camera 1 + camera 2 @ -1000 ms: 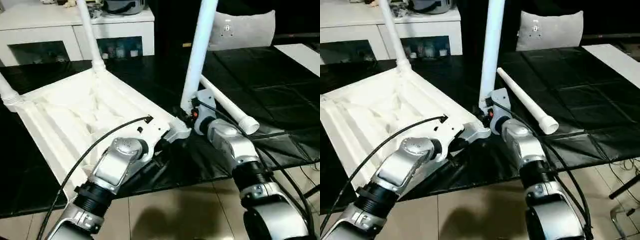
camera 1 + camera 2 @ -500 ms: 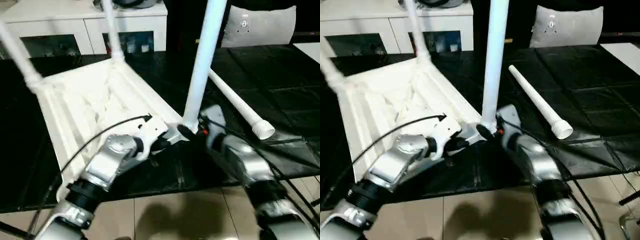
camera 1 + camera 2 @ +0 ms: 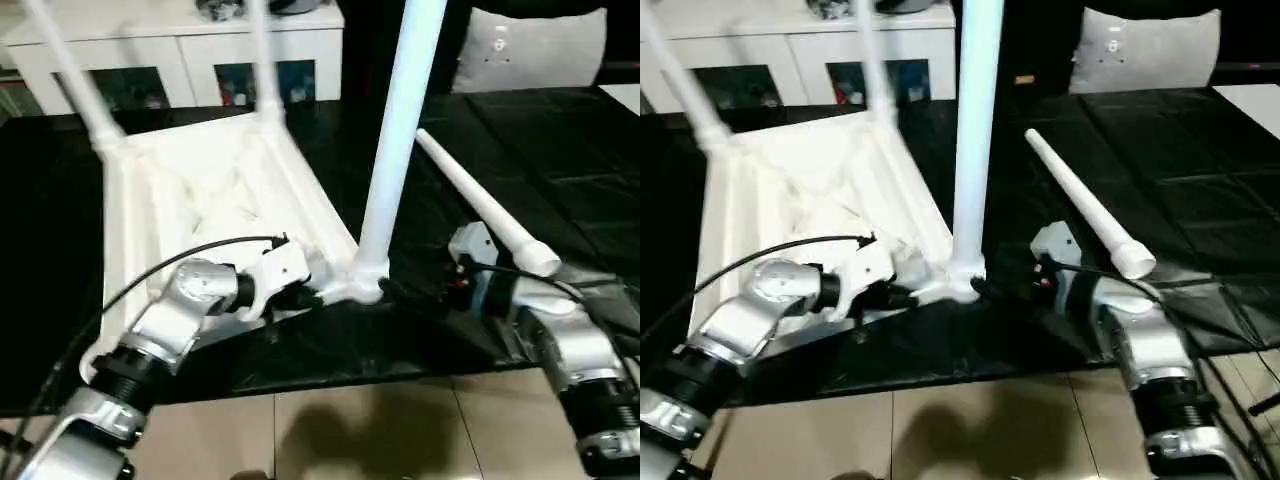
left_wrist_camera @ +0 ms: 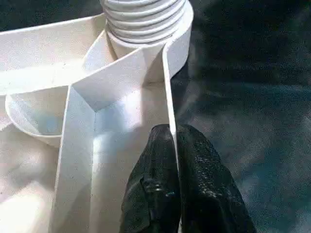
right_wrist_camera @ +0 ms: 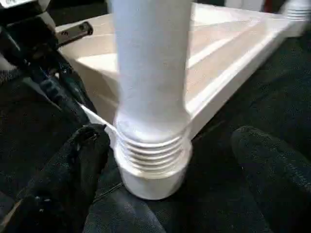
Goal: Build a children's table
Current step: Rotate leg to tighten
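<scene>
With the white ribbed plastic tabletop [image 3: 200, 200] lying upside down, the left tool [image 4: 172, 145] pinches its side wall, apparently steadying it. The right tool [image 5: 170, 160] stands wide open around the upright white tube leg [image 3: 395, 150], gripping nothing.

White tabletop [image 3: 200, 190], white legs [image 3: 400, 130]; black mat [image 3: 540, 150]; beige floor tiles [image 3: 350, 440]

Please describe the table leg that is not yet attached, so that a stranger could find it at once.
Start at the upturned white tabletop on the black mat. To its right lies one white leg. Unlike the three upright legs, it lies flat, in no socket.
</scene>
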You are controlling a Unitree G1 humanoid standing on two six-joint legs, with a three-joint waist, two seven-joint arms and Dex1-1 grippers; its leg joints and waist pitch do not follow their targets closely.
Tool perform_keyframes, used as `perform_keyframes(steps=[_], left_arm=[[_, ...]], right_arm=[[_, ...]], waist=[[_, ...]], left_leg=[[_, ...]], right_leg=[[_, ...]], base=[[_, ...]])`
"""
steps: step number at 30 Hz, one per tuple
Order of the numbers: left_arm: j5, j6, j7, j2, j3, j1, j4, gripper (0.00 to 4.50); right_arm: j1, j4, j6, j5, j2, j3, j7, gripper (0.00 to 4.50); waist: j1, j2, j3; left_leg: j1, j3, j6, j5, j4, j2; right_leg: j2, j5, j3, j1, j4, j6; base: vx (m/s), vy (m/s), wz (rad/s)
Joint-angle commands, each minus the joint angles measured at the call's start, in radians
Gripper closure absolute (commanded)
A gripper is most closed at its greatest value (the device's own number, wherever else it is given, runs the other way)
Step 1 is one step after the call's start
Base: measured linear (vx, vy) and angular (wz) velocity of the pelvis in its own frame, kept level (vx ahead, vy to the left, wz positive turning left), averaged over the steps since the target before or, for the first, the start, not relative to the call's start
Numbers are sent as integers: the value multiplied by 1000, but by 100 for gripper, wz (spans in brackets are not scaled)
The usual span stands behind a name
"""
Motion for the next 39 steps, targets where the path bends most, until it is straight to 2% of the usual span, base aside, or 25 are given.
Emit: perform_keyframes(steps=[1,3,11,15,20,23,26,29,31,33,34,35,36,38,39], left_arm=[[23,-36,-85,10,-74,1,13,450],[17,-59,-131,19,-85,-3,14,450],[15,-102,-194,19,-99,-15,17,450],[19,-110,-205,15,-101,-18,23,450],[21,-115,-210,15,-102,-13,27,450],[20,-111,-211,16,-102,-9,24,450],[-1,-57,-197,11,-85,11,2,450],[-34,47,-128,-23,-40,25,-31,450],[-53,109,-84,-48,-16,35,-61,450],[-72,213,17,-106,19,55,-119,450],[-72,219,24,-111,21,57,-123,450],[-72,272,91,-153,39,65,-147,450],[-66,316,151,-193,52,68,-166,450],[-58,332,182,-216,55,70,-175,450],[-42,363,242,-264,58,70,-190,450]], right_arm=[[-10,-21,8,18,-12,22,54,4],[-21,-13,16,17,-24,49,111,20],[-56,37,15,-13,-12,97,187,92],[-68,47,25,-13,-6,106,204,136],[-66,54,33,-22,-10,120,221,170],[-62,52,40,-22,-10,122,220,173],[-46,32,109,-2,3,111,197,181],[-34,8,181,-10,35,110,116,181],[-34,13,199,-27,67,103,36,181],[-39,34,235,-40,151,73,-134,182],[-39,36,238,-39,157,71,-144,182],[-46,51,251,-32,208,47,-230,182],[-56,71,252,-30,253,25,-305,182],[-64,90,244,-30,279,11,-353,182],[-84,133,239,-18,334,-30,-454,182]], waist=[[-1,-2,-66],[4,-7,-67],[23,-7,-67],[23,-9,-68],[24,-9,-71],[25,-9,-71],[25,-6,-71],[20,-7,-68],[16,-6,-64],[5,-8,-49],[1,-11,-48],[-12,-11,-48],[-21,-12,-49],[-38,-11,-50],[-45,-11,-53]], left_leg=[[2,-2,163,-36,-58,54],[2,-1,166,-33,-57,55],[3,1,148,-41,-56,57],[0,3,137,-49,-56,56],[0,3,135,-31,-54,56],[0,5,140,-23,-52,56],[0,4,138,-28,-53,57],[1,6,124,-36,-56,58],[3,8,105,-79,-61,56],[4,8,57,-172,-72,52],[6,8,43,-191,-74,50],[5,5,21,-203,-78,50],[3,3,13,-200,-78,48],[3,3,18,-193,-77,47],[4,5,26,-189,-74,46]], right_leg=[[-66,17,62,58,-55,-272],[-68,24,62,59,-53,-274],[-71,-10,63,56,-50,-270],[-70,-20,62,58,-51,-262],[-70,0,62,59,-47,-260],[-69,7,62,59,-46,-261],[-69,-2,61,60,-47,-260],[-69,-15,62,60,-48,-260],[-70,-79,62,60,-56,-250],[-71,-243,62,58,-76,-213],[-72,-293,62,60,-80,-196],[-73,-346,62,63,-82,-174],[-71,-360,61,63,-86,-156],[-68,-327,63,58,-86,-167],[-67,-307,64,58,-86,-173]], base=[[0,0,0],[0,0,0],[0,0,0],[0,0,0],[0,0,0],[0,0,0],[0,0,0],[0,0,0],[0,0,0],[0,0,0],[0,0,0],[0,0,0],[0,0,0],[0,0,0],[0,0,0]])
